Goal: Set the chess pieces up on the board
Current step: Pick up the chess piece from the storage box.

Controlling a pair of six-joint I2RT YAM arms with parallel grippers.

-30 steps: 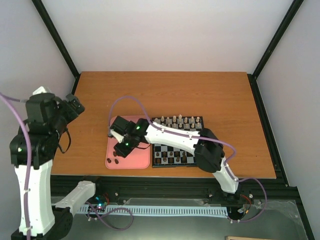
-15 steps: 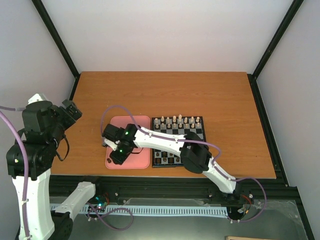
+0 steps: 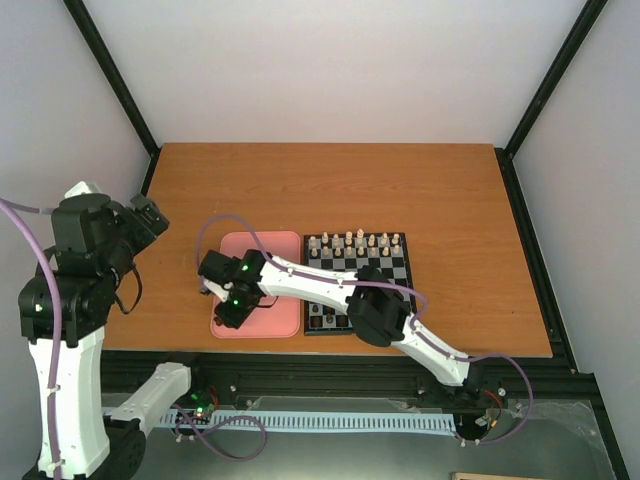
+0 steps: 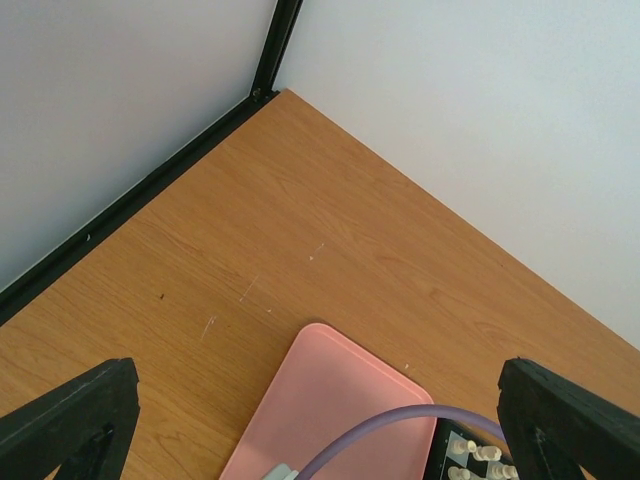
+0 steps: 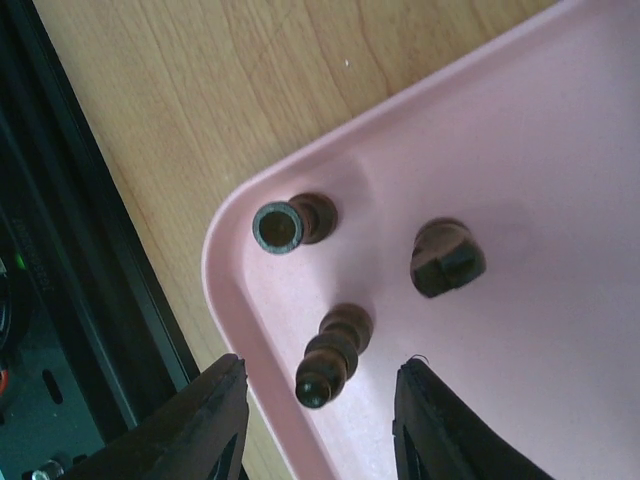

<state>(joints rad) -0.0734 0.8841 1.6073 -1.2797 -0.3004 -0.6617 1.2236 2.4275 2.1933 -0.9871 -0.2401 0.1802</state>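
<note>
right arm (image 3: 310, 280) stretched low over the near-left corner of the pink tray (image 5: 560, 250) — right gripper (image 5: 318, 400) half-open astride a lying dark chess piece (image 5: 335, 355), not touching it. left gripper (image 4: 315, 400), raised left of the tray, gaped empty.

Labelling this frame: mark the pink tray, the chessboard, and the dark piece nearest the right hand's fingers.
pink tray (image 5: 560, 200), right wrist view, bare floor.
chessboard (image 3: 392, 268), top external view, open middle squares.
dark piece (image 5: 335, 352), right wrist view, its waist.
</note>
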